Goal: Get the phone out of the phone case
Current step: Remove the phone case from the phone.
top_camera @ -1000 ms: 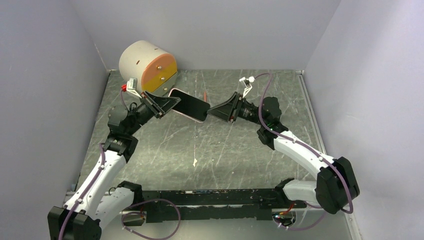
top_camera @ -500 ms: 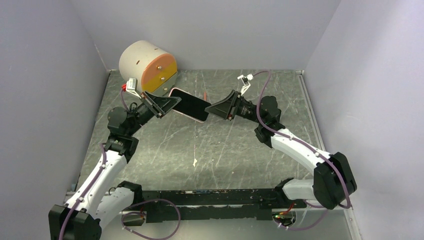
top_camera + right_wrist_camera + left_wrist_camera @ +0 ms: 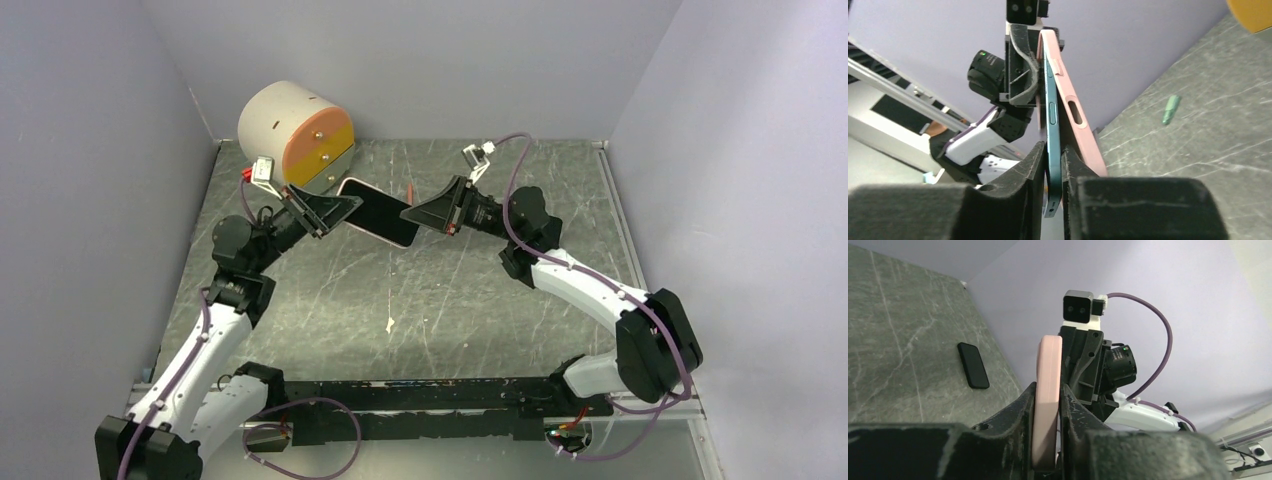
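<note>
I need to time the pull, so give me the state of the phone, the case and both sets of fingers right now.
phone, right end peeled out of the case, left end in it
case, held in the air, right end gaping off the phone
left fingers, shut on the case
right fingers, shut on the phone's bare edge
</note>
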Tool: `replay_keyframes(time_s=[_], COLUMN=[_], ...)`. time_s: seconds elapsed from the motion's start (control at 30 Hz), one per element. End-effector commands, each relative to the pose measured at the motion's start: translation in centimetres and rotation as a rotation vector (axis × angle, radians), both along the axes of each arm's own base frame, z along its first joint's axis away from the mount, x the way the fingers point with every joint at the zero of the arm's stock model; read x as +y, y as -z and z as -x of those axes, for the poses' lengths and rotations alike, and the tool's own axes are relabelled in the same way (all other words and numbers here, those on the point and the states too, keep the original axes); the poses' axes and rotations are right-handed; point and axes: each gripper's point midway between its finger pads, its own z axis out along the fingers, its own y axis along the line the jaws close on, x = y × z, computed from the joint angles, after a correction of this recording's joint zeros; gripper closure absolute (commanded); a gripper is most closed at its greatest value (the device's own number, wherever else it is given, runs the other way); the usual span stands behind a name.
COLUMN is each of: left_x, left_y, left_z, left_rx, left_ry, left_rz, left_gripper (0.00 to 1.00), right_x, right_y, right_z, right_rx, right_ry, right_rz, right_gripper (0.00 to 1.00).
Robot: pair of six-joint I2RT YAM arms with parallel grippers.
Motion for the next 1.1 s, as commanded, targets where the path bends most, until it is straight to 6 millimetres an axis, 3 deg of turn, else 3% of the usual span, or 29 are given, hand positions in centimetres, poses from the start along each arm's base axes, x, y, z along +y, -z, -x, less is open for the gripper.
replay_keyframes(time_s=[0.0,0.1,0.3,0.43,0.57,0.7,1.07], left_x=[0.5,0.7,1.7,3.0,3.6,2.8,-0.2], left_y=[-0.8,-0.6,-0.5,-0.3,-0.2,-0.3,-0.8], left_z=[0.2,0.2,0.1,0.2,0.6,0.8,0.0], left_rx=[-0.054,-0.057,-0.056,-0.039,-0.022,-0.01,-0.024], left_ry=[-0.048,-0.067,-0.134,-0.22,-0.245,-0.19,-0.066], left_rz=[-0.08,-0.109,-0.151,-0.185,-0.191,-0.142,-0.115], left_gripper=[0.74,0.69,0.43,0.33,0.3,0.31,0.34], right_x=[-0.2,-0.2,-0.4,-0.8,-1.9,-2.8,-2.0], right_y=[-6.0,-6.3,-7.0,-7.0,-7.0,-7.4,-7.9], right_z=[2.2,2.2,1.8,0.6,-1.2,-2.2,-2.3], right_rx=[-0.155,-0.155,-0.127,-0.088,-0.024,0.061,0.167], right_ry=[-0.059,-0.062,-0.031,0.059,0.203,0.279,0.284], right_rz=[-0.128,-0.132,-0.142,-0.128,-0.119,-0.173,-0.264], right_gripper=[0.9,1.0,1.0,1.0,1.0,1.0,1.0])
